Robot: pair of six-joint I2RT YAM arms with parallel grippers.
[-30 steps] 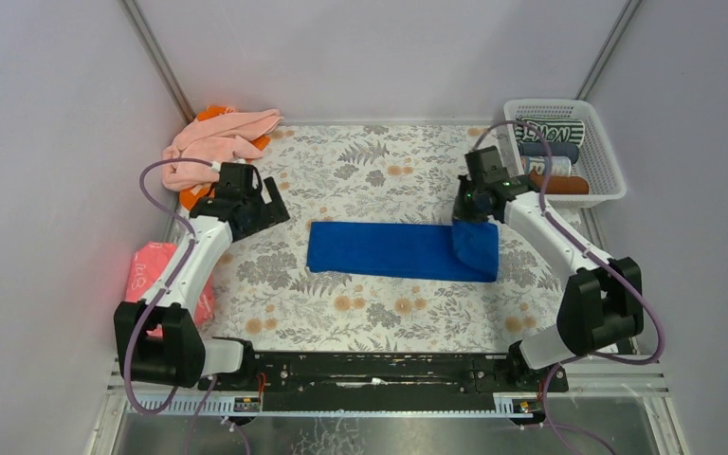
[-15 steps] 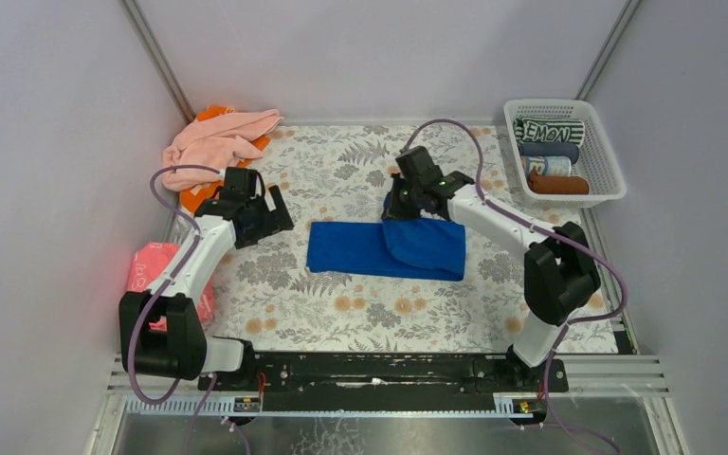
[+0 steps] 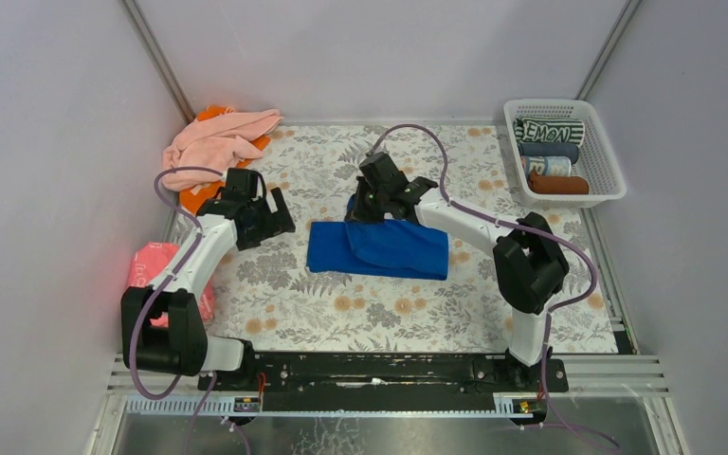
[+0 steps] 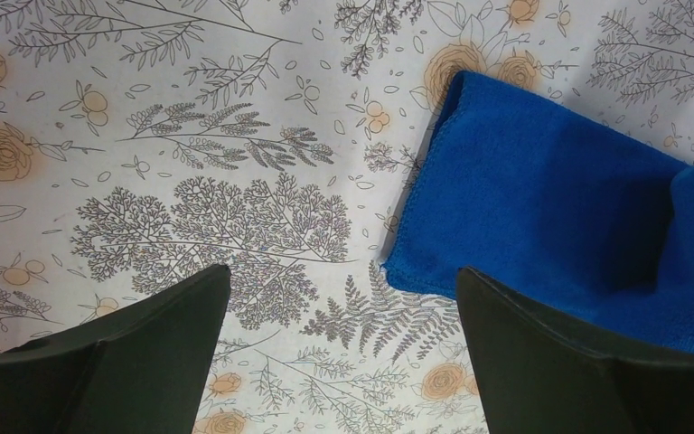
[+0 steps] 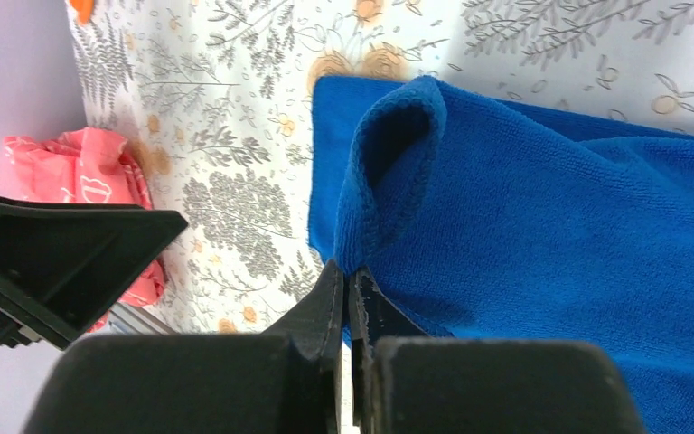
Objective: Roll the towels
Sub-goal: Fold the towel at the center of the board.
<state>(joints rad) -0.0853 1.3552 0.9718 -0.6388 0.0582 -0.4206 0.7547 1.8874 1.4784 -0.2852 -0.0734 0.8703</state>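
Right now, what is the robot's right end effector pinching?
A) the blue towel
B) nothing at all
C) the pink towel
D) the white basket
A: in the right wrist view the right end effector is shut on a raised fold of the blue towel.

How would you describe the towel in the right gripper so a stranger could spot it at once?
Look at the middle of the floral tablecloth, between the two arms. A royal blue towel lies there, one end folded over and pinched in the shut right gripper. It is the only cloth laid out; the pink towel is bunched in the far left corner.
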